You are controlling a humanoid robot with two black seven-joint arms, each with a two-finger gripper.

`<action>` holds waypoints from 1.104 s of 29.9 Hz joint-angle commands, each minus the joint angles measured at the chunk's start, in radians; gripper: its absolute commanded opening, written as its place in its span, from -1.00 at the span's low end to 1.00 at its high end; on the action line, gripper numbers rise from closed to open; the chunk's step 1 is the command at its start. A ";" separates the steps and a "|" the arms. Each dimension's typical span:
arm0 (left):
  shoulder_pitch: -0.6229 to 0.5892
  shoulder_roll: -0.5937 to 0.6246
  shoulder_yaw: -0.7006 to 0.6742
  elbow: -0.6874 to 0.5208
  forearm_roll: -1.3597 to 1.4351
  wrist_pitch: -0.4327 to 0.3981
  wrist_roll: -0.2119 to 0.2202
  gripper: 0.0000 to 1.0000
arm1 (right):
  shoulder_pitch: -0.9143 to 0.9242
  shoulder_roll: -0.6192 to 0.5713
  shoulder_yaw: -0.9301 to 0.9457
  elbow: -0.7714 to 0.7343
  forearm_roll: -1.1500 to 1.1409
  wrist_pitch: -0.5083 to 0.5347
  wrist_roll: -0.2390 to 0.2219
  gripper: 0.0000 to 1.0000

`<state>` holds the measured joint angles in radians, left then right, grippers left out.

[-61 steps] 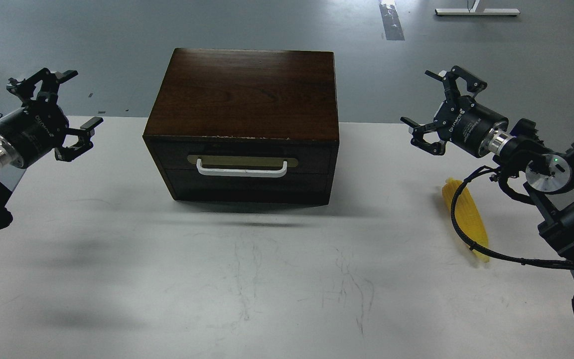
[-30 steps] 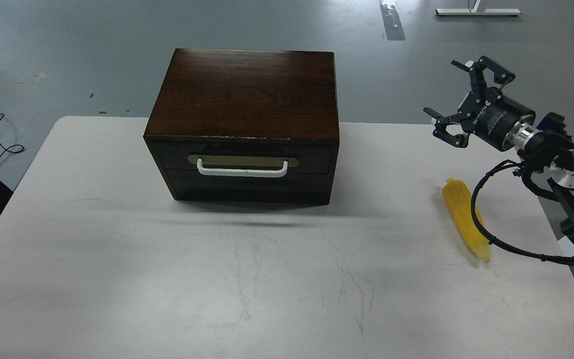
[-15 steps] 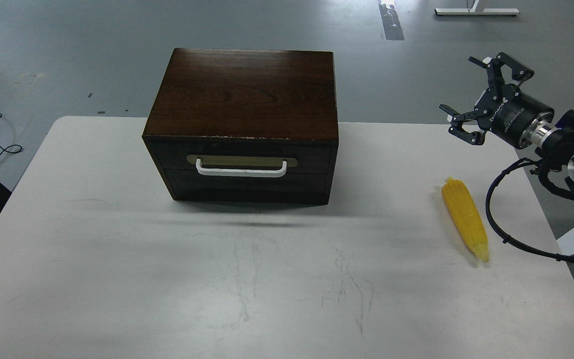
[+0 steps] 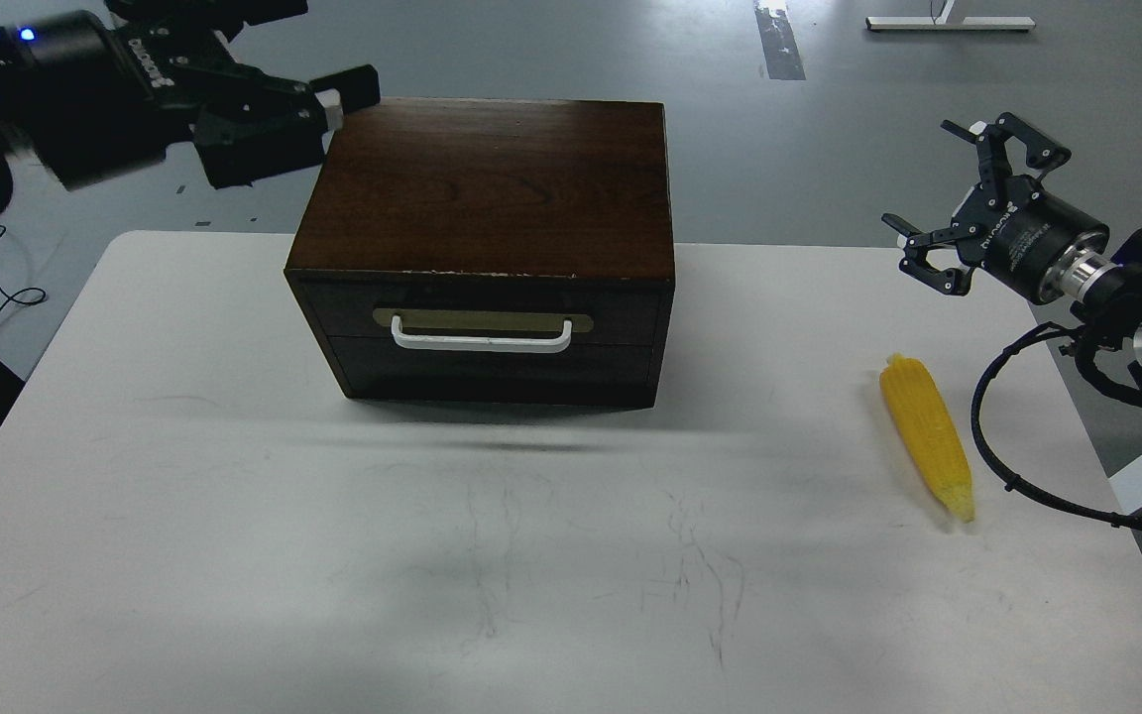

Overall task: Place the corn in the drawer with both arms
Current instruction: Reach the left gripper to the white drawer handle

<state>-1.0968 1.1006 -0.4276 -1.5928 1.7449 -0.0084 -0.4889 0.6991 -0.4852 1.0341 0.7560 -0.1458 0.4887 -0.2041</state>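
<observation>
Left gripper [image 4: 318, 55] cut off at top edge — spread apart; right gripper [image 4: 968, 198] splayed, empty, above right side of desk; corn [image 4: 926, 436] near it, drawer [image 4: 482, 315] closed.

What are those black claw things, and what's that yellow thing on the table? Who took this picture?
The picture comes from a camera in a robot's head, looking forward and down at a white table, so you see what the robot sees. The black claw things are the ends of its two arms. Each claw is a tool for grabbing. The left tool is up in the top left corner, near the back corner of the box. The right tool hangs in the air on the right with its fingers spread open. Neither one holds anything.

The yellow thing is a ridged, pointed corn cob, lying flat on the table below the right tool. In the middle stands a dark brown wooden box. Its drawer, with a white bar handle, is shut.
</observation>
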 commanded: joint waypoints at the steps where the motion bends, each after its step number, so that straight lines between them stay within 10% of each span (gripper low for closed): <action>1: 0.003 -0.048 0.059 -0.007 0.192 0.031 0.000 0.97 | -0.001 -0.001 -0.002 0.000 0.000 0.000 0.000 1.00; 7: -0.008 -0.080 0.214 -0.009 0.437 0.165 0.000 0.97 | -0.001 -0.001 -0.002 0.000 0.000 0.000 0.000 1.00; 33: 0.006 -0.303 0.426 0.162 0.437 0.163 0.000 0.97 | 0.005 0.001 0.001 -0.001 0.000 0.000 0.000 1.00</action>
<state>-1.0908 0.8145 -0.0118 -1.4373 2.1818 0.1550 -0.4886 0.7047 -0.4846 1.0340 0.7556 -0.1457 0.4887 -0.2040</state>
